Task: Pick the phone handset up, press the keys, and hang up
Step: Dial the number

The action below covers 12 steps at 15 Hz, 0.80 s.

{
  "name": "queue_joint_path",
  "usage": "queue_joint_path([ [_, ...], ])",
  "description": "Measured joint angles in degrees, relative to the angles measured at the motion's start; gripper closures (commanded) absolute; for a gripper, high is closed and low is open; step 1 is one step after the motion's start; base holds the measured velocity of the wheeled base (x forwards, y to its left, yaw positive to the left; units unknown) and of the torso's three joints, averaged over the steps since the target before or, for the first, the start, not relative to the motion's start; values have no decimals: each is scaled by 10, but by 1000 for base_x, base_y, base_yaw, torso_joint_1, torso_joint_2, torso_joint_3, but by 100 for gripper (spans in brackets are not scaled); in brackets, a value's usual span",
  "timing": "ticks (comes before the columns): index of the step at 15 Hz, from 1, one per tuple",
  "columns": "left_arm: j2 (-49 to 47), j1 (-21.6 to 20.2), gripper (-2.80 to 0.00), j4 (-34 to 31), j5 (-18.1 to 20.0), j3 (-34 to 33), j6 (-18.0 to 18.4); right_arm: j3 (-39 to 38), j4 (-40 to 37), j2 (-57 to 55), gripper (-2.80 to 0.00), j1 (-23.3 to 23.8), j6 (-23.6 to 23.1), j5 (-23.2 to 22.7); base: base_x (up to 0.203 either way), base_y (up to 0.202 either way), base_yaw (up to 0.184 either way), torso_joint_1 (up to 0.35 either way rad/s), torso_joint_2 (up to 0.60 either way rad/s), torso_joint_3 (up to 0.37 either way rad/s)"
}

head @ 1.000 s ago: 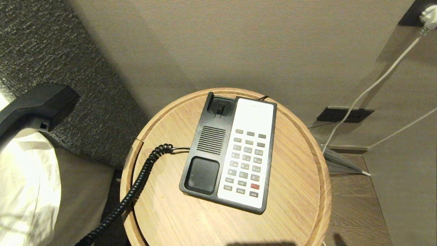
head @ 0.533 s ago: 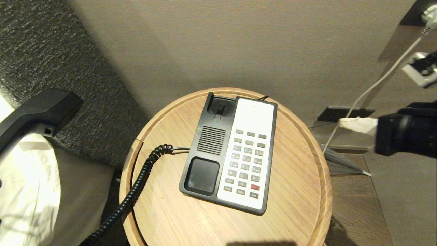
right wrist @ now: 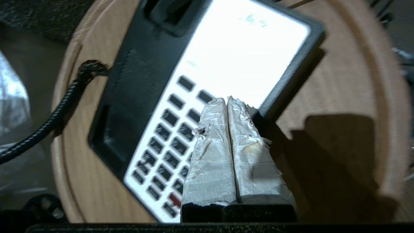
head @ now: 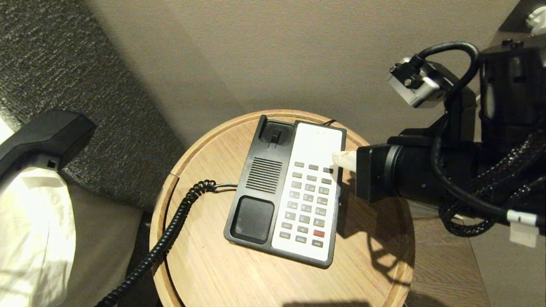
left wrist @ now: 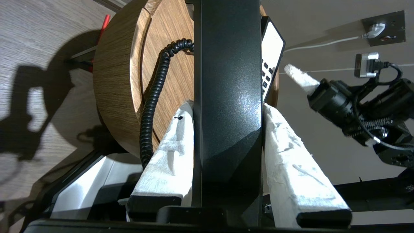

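Note:
The black phone handset (head: 42,136) hangs in the air at the far left, off its cradle. My left gripper (left wrist: 227,108) is shut on the phone handset (left wrist: 228,64), one white-wrapped finger on each side. Its coiled cord (head: 170,230) runs down to the black-and-white phone base (head: 264,175) on the round wooden table (head: 375,256). My right gripper (head: 341,160) is shut and holds nothing. It points at the right edge of the white faceplate, beside the top row of the grey keys (head: 309,200). In the right wrist view the right gripper (right wrist: 226,100) sits just above the keys (right wrist: 171,129).
A raised rim runs round the table. A dark fabric headboard (head: 64,64) and white bedding (head: 30,238) lie to the left. Wall sockets with a white plug (head: 535,17) are on the right, behind my right arm.
My right arm has swung in from the right edge of the view to the phone's right side, fingers shut throughout. The handset in my left gripper has hardly shifted.

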State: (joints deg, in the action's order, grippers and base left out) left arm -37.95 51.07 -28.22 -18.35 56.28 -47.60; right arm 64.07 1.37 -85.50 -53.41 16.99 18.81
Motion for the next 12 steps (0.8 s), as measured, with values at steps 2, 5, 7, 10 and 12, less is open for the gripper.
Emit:
queue_joint_path([
  [2,2,0,0,0,0,-1,0,-7,-7,-4,0,-8,4,13,0,0,0,0,0,0],
  [5,4,0,0,-1,1,-1,0,-9,-34,-4,0,-20,5,14,0,0,0,0,0,0],
  [7,4,0,0,-1,1,-1,-1,-6,-50,-1,0,-26,7,13,0,0,0,0,0,0],
  [10,7,0,0,-2,1,-5,-1,-9,-55,3,0,-34,9,14,0,0,0,0,0,0],
  [12,8,0,0,-2,1,-6,-1,-11,-53,3,0,-36,9,15,0,0,0,0,0,0],
])
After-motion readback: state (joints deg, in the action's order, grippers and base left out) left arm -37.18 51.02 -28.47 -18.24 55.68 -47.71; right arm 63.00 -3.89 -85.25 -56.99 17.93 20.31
